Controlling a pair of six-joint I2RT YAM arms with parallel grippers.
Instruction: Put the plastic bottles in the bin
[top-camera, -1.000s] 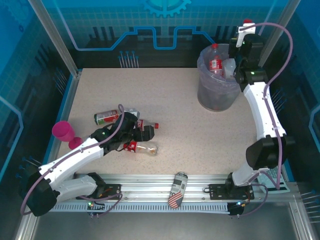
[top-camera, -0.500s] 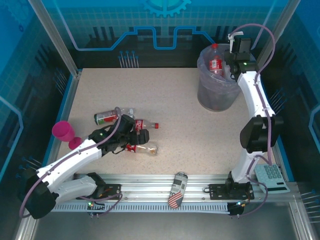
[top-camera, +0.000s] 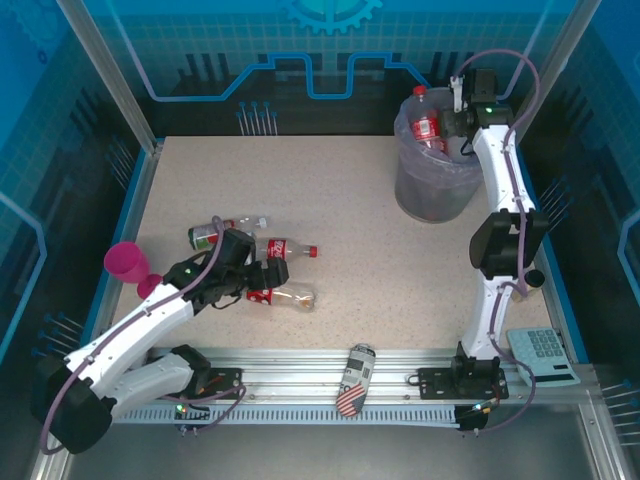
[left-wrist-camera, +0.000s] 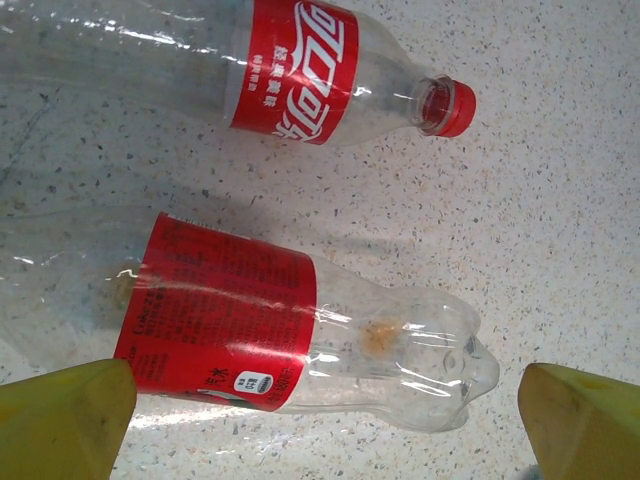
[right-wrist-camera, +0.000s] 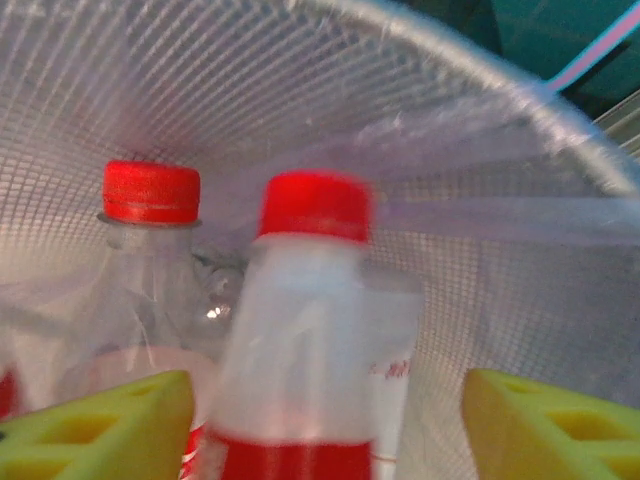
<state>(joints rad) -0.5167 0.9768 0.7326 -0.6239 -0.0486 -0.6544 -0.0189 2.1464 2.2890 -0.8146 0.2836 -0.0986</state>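
Observation:
Three plastic bottles lie left of centre: a red-capped one (top-camera: 286, 249) (left-wrist-camera: 300, 70), a capless red-labelled one (top-camera: 284, 296) (left-wrist-camera: 300, 335), and a green-labelled one (top-camera: 209, 235). My left gripper (top-camera: 260, 279) (left-wrist-camera: 322, 388) hovers open just above the capless bottle, its fingers spread along the bottle's length. The grey bin (top-camera: 434, 178) with its lavender bag stands at the back right, with a red-capped bottle (top-camera: 425, 124) (right-wrist-camera: 148, 260) upright inside. My right gripper (top-camera: 461, 112) (right-wrist-camera: 325, 405) is open over the bin's rim. A blurred red-capped bottle (right-wrist-camera: 310, 330) sits loose between its fingers, with gaps on both sides.
A pink cup (top-camera: 126, 262) stands at the table's left edge. A stars-and-stripes can (top-camera: 355, 378) lies on the front rail. A keypad (top-camera: 541, 351) sits at the near right. The middle of the table between the bottles and the bin is bare.
My right gripper swung left over the bin and opened, freeing the bottle it held. My left gripper drew back slightly towards the near left, staying open over the capless bottle.

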